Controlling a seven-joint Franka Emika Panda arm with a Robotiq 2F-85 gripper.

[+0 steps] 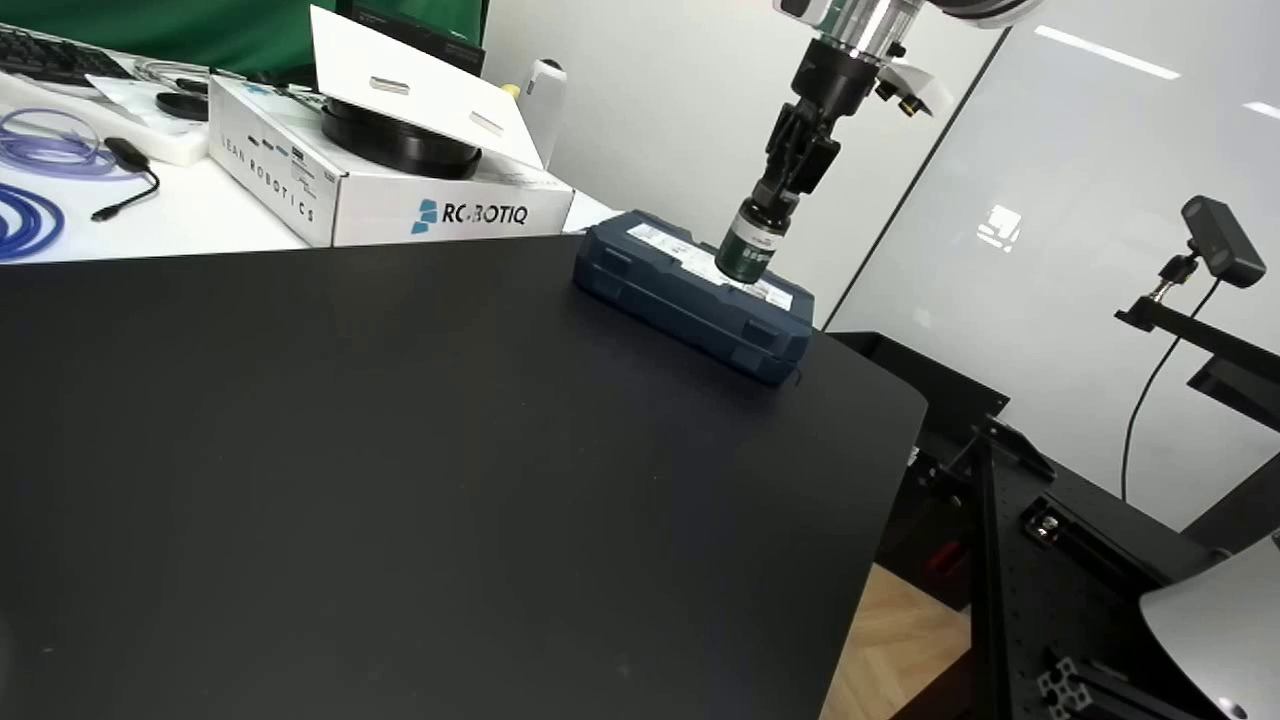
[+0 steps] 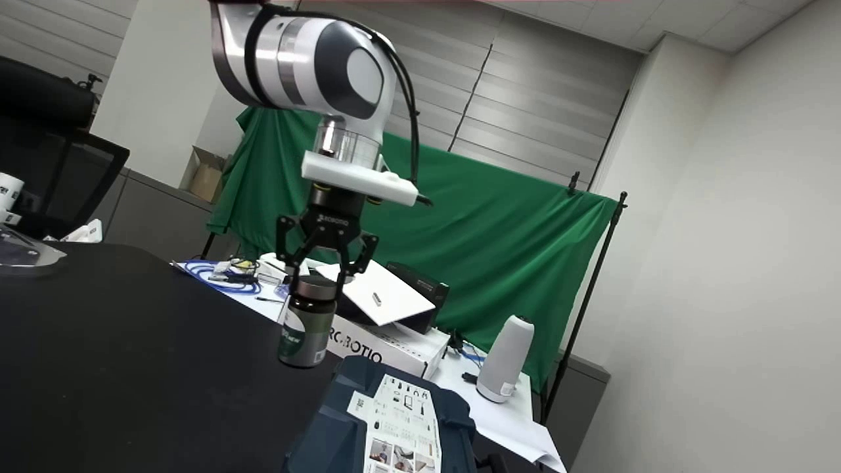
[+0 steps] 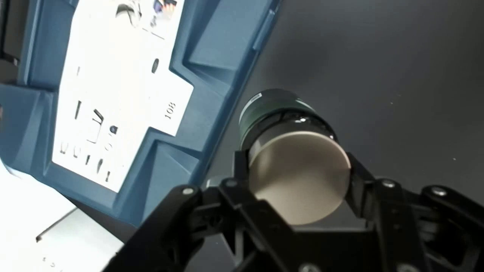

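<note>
Gripper [image 2: 317, 289] clenched on a green-labelled bottle [image 2: 306, 332], gripping it by the lid [image 3: 300, 181]. In the wrist view the fingers [image 3: 241, 166] bear on the lid at nine and three o'clock. Bottle hangs lid uppermost; its base seems clear of the black tabletop [image 1: 400, 480], though the height is hard to judge from these angles. Blue case [image 2: 334, 427] near it: between four and five o'clock of the bottle in an exterior view, ten o'clock of the lid in the wrist view. Printed white sheet [image 3: 117, 87] on top of the case, "108" legible. White Robotiq box [image 1: 450, 215] at ten o'clock from the case in an exterior view, a slanted white panel [image 1: 420, 85] above it, on a black round stand [image 1: 400, 143]. Green cloth [image 2: 473, 223] behind, toward two o'clock of the bottle; pale upright device [image 2: 506, 361] at three.
</note>
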